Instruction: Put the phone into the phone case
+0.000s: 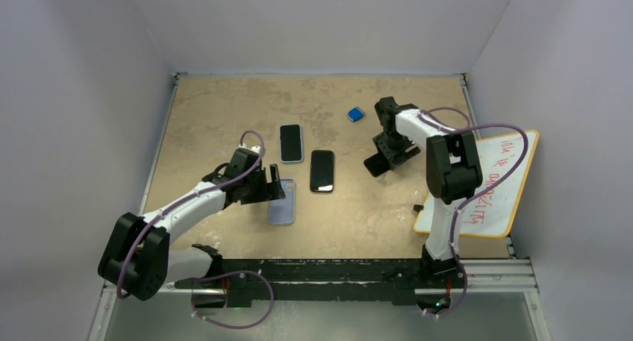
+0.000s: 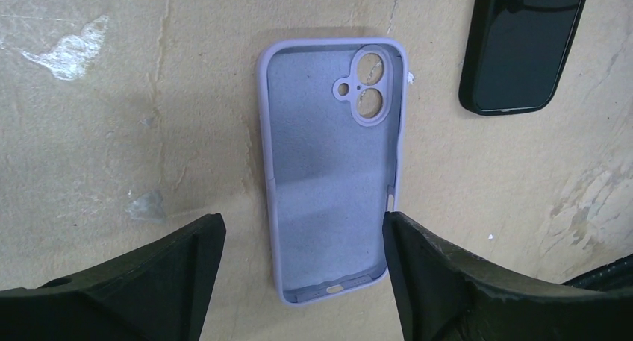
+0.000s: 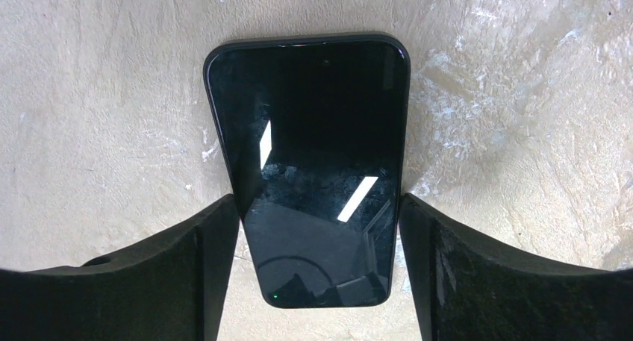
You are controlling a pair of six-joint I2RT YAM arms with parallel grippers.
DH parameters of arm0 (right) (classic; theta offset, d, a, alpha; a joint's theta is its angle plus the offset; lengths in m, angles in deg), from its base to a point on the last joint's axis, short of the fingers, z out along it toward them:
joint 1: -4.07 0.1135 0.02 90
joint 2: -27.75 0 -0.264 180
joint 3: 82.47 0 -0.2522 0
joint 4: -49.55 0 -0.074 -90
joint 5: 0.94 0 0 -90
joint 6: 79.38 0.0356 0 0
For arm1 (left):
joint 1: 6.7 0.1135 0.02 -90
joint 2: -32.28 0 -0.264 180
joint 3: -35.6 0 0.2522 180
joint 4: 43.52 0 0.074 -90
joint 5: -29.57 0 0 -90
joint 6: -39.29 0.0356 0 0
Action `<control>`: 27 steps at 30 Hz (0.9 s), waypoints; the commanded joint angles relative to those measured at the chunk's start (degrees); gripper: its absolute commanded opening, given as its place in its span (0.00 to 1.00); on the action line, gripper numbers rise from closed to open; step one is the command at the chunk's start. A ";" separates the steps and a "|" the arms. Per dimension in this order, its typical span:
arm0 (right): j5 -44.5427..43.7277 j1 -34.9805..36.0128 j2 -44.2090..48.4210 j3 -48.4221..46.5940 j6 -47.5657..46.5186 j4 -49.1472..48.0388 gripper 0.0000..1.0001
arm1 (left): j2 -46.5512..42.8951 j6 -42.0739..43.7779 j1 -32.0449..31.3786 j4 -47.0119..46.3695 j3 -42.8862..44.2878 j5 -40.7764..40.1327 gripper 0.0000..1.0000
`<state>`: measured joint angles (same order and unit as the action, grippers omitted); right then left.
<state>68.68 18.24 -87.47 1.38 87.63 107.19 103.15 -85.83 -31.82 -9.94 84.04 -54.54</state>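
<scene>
A black phone [image 3: 313,132] lies screen up between the fingers of my right gripper [image 3: 321,207], and both fingertips press against its long edges. From above, that phone [image 1: 375,165] shows as a dark slab under the right gripper [image 1: 388,156], right of the table's centre. The empty lavender phone case [image 2: 328,169] lies open side up with its camera cut-out at the far end. My left gripper [image 2: 304,225] stands open astride the case's near end: the right finger is above its edge and the left finger is apart. From above, the left gripper [image 1: 270,188] is at the case [image 1: 283,207].
A second black phone [image 1: 322,171] lies at mid-table, just right of the case, and shows again as a phone [image 2: 522,46] in the left wrist view. A phone in a light-blue case [image 1: 291,142] lies behind it. There is a small blue object [image 1: 355,114] farther back and a whiteboard [image 1: 485,184] at the right edge.
</scene>
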 commanded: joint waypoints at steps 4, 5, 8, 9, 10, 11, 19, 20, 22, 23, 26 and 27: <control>-2.67 -0.24 -1.12 1.38 0.30 1.75 0.68 | -0.18 0.77 0.25 -5.31 -1.66 5.64 0.74; -2.70 -0.28 -0.55 1.70 -0.76 1.10 0.67 | -0.28 0.52 0.25 -6.06 -2.04 6.81 0.72; -2.72 -0.29 1.07 2.50 -4.77 -1.03 0.67 | -0.09 -0.93 0.25 -9.23 -3.93 10.03 0.65; -2.62 -0.24 1.66 2.90 -6.66 -2.15 0.67 | 0.07 -1.71 0.19 -10.26 -4.69 10.93 0.65; -1.86 -0.07 2.44 3.70 -8.78 -3.33 0.67 | 0.25 -2.59 0.18 -11.45 -5.37 12.01 0.64; -0.72 -0.03 3.27 4.54 -10.48 -4.60 0.66 | 0.40 -3.34 0.17 -12.63 -6.14 13.17 0.63; 5.03 1.14 11.50 12.04 -22.96 -14.00 0.62 | 0.39 -8.68 0.08 -21.89 -9.51 20.50 0.58; 5.72 1.42 12.37 12.81 -24.45 -14.90 0.61 | 0.41 -8.97 0.08 -22.29 -9.56 20.83 0.58; 6.31 2.11 13.82 14.01 -25.98 -15.51 0.59 | 0.49 -10.24 0.08 -24.29 -10.14 22.36 0.58; 6.58 2.47 14.47 14.54 -26.94 -15.73 0.58 | 0.68 -11.50 0.12 -25.93 -10.70 23.55 0.58; 7.46 3.72 16.13 15.97 -29.14 -15.96 0.57 | 1.38 -16.28 0.08 -32.20 -13.44 26.60 0.58; 7.81 4.23 16.69 16.37 -29.71 -15.99 0.56 | 1.59 -17.16 0.08 -33.72 -14.10 27.12 0.58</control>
<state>74.58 20.69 -74.79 16.68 63.02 93.01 103.81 -96.93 -31.60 -33.31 72.80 -33.06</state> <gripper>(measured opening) 0.719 0.583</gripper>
